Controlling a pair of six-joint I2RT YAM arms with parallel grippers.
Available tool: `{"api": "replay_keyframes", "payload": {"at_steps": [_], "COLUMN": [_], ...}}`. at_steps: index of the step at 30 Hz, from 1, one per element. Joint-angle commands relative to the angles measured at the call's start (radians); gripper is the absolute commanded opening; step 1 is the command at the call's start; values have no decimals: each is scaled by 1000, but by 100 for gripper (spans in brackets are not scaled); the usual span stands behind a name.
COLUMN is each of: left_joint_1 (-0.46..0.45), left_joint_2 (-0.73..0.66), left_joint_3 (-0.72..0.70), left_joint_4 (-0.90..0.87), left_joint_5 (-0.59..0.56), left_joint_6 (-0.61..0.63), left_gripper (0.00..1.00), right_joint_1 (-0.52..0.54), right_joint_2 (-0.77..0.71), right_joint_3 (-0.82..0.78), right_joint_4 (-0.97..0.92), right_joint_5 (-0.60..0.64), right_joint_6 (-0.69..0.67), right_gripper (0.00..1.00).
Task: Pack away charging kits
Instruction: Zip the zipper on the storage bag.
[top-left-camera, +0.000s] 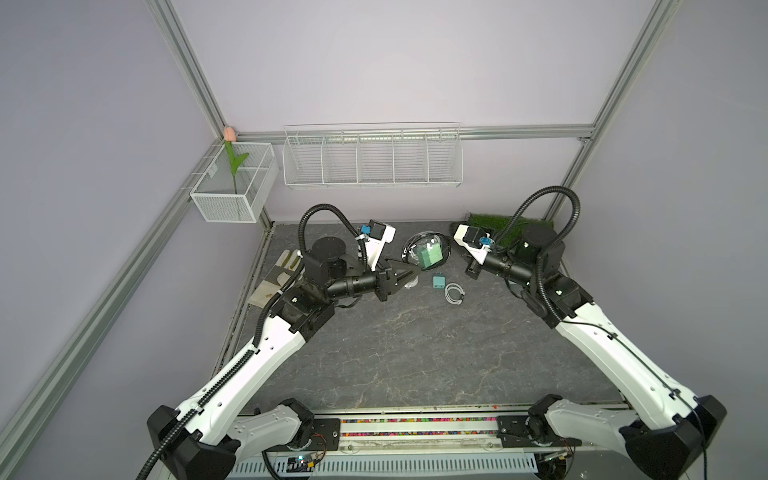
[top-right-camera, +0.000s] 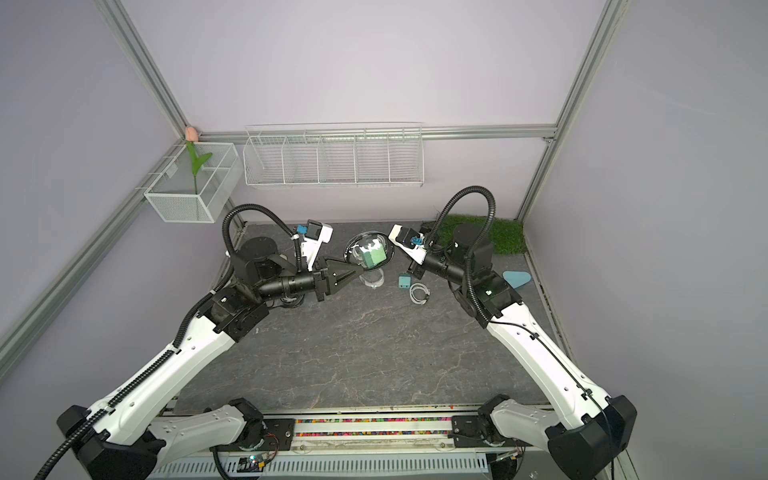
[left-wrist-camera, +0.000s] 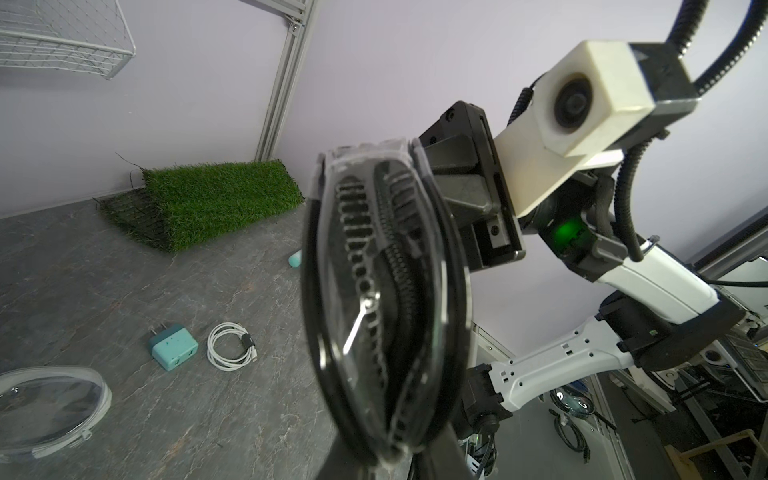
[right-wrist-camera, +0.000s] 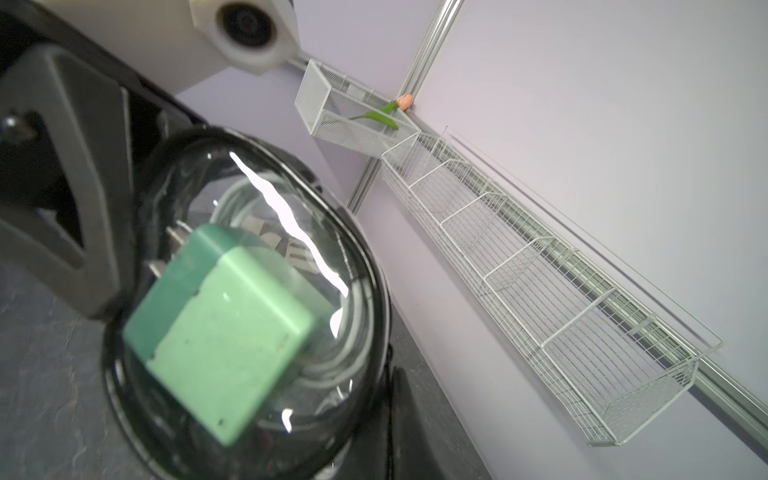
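My left fingers (top-left-camera: 405, 275) and right fingers (left-wrist-camera: 453, 162) pinched the case (top-left-camera: 415, 243) mid-frame; adapter (top-left-camera: 437, 281) and cable (top-left-camera: 454, 293) lay just lower right.

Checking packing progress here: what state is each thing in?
held case: lifted, zip seemingly part-open
packed adapter: inside held case
packed cable: coiled inside held case
left gripper: shut on held case
right gripper: shut, at held case's rim
loose adapter: on table, unpacked
loose cable: coiled, on table, unpacked
white-rimmed case: flat on table
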Motion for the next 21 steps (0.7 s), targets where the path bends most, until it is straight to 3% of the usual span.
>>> {"api": "replay_keyframes", "payload": {"at_steps": [1,2,5,8,10,11,12,17,21], "left_joint_1": [18,25,36,36,36,36,36,36,36], "left_joint_2": [57,70,92,96,99,100,101,95,102], "left_joint_3": [31,29,17,0,-6,-7,-8,-13,-2], "left_joint_4": [123,166,274,362,396,407,420,400,351], "left_joint_5": [55,69,90,73,63,60,63,64,52], "left_joint_6": [-80,-107,-166,-201,-218,-225,-233,-223,-199], "left_gripper": [41,56,77,86,86,83,71,41,9], "right_joint_1": [97,113,139,164,185,191,196,200,201], "right_joint_2": [-57,-60,-45,-23,-6,2,11,33,30], "right_joint_3": [-83,-98,-92,-105,-104,-101,-99,-86,-78], "right_joint_4": [172,200,203,262,293,298,307,324,302], "right_joint_5": [98,133,185,229,282,293,321,504,448], "right_joint_6": [99,129,187,242,274,282,291,329,322], "right_gripper": [6,6,6,6,6,6,6,6,6]}}
